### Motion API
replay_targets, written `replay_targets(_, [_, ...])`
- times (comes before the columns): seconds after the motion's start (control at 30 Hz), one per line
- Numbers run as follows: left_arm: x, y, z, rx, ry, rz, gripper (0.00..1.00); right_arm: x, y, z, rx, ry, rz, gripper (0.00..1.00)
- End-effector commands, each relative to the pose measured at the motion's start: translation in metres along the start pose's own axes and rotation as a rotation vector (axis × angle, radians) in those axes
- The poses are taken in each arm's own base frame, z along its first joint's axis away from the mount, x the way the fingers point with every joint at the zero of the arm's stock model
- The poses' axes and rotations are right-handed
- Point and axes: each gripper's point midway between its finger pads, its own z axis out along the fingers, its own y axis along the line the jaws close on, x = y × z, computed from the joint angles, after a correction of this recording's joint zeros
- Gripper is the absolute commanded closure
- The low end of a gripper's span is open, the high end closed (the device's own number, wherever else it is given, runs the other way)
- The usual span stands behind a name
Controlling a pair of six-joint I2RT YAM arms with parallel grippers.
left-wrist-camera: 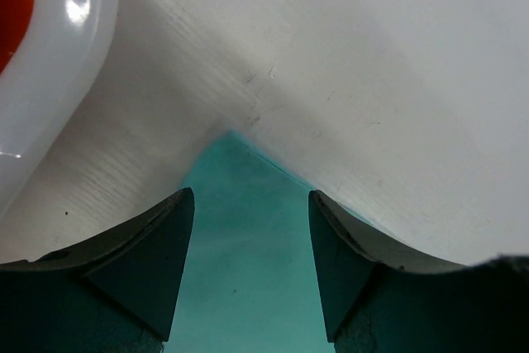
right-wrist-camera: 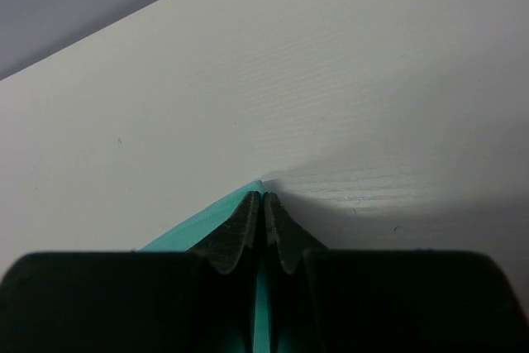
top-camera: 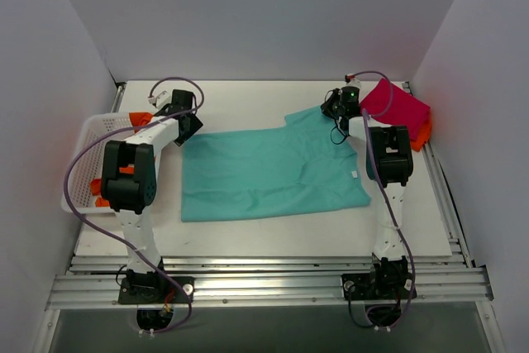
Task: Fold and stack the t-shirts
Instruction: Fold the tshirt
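Note:
A teal t-shirt [top-camera: 269,171] lies spread flat across the middle of the table. My left gripper [top-camera: 188,126] is open, its jaws down on either side of the shirt's far left corner [left-wrist-camera: 244,237]. My right gripper [top-camera: 335,109] is shut on the shirt's far right corner [right-wrist-camera: 263,192], low at the table. A folded magenta t-shirt [top-camera: 397,105] lies on a folded orange t-shirt [top-camera: 422,132] at the far right. More orange cloth [top-camera: 139,118] lies in the basket on the left.
A white plastic mesh basket [top-camera: 87,163] stands at the left edge, close to my left arm; its rim shows in the left wrist view [left-wrist-camera: 50,64]. White walls close in the table on the left, back and right.

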Motion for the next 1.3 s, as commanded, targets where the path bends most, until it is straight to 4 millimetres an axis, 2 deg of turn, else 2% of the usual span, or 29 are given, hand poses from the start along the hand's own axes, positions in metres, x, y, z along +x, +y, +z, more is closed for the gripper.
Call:
replay_targets(0.0, [0.003,-0.004,0.006,0.001,0.013,-0.005,0.34,0.002,-0.008,-0.01,0.027,0.036,0.007,1.0])
replay_targets(0.23, [0.018,-0.001,0.028,-0.035,0.048,0.007,0.34,0.001,-0.009,-0.01,0.027,0.032,0.011,1.0])
replay_targets(0.47, [0.022,0.0,0.036,-0.068,0.07,0.02,0.34,0.001,-0.008,-0.011,0.019,0.035,0.013,1.0])
replay_targets(0.53, [0.017,-0.005,0.036,-0.065,0.066,0.022,0.36,0.002,-0.009,-0.011,0.017,0.035,0.016,1.0])
replay_targets(0.63, [0.021,-0.004,0.042,-0.08,0.077,0.033,0.45,0.001,-0.008,-0.011,0.013,0.034,0.017,1.0])
replay_targets(0.8, [0.024,-0.003,0.048,-0.102,0.096,0.05,0.66,0.001,-0.01,-0.011,0.003,0.036,0.03,1.0])
replay_targets(0.9, [0.024,-0.004,0.051,-0.108,0.104,0.061,0.74,0.001,-0.009,-0.011,-0.003,0.035,0.032,1.0])
replay_targets(1.17, [0.027,-0.006,0.056,-0.107,0.118,0.087,0.88,0.001,-0.01,-0.012,-0.009,0.038,0.04,1.0])
replay_targets(1.23, [0.024,-0.008,0.053,-0.115,0.112,0.094,0.94,0.0,-0.011,-0.012,-0.01,0.035,0.044,1.0])
replay_targets(1.27, [0.02,-0.011,0.049,-0.114,0.092,0.099,0.92,0.001,-0.011,-0.012,-0.012,0.038,0.046,1.0])
